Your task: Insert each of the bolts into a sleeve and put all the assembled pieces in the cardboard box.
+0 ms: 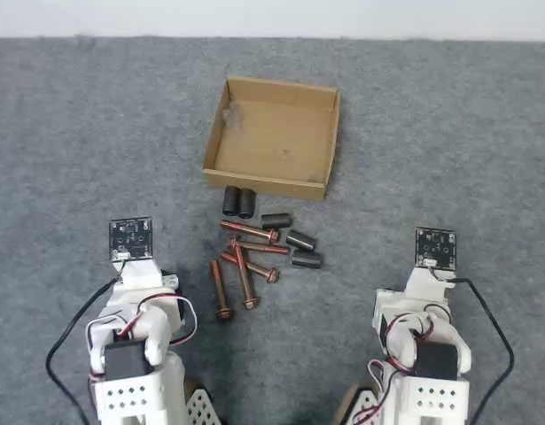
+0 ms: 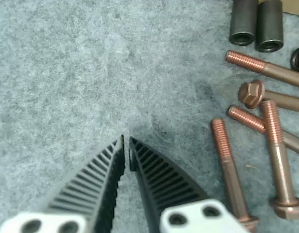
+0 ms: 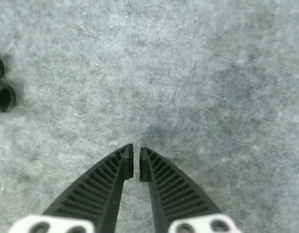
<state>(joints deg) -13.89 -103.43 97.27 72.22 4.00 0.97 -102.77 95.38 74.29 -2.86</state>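
Observation:
Several copper bolts (image 1: pixel 245 261) lie in a loose heap on the grey carpet just in front of the cardboard box (image 1: pixel 265 183), whose floor holds no parts. Several dark sleeves lie around them: two side by side (image 1: pixel 237 202) against the box's front wall, three more (image 1: pixel 300 240) to the right of the bolts. My left gripper (image 2: pixel 126 141) is shut on nothing, resting low over bare carpet to the left of the bolts (image 2: pixel 229 167). My right gripper (image 3: pixel 136 150) is also shut and holds nothing, with two sleeve ends (image 3: pixel 3 98) off to its side.
Both arms (image 1: pixel 135 301) (image 1: pixel 427 310) sit at the near edge, either side of the parts. Grey carpet stretches open to the left and right of the box. A pale wall strip runs along the far edge.

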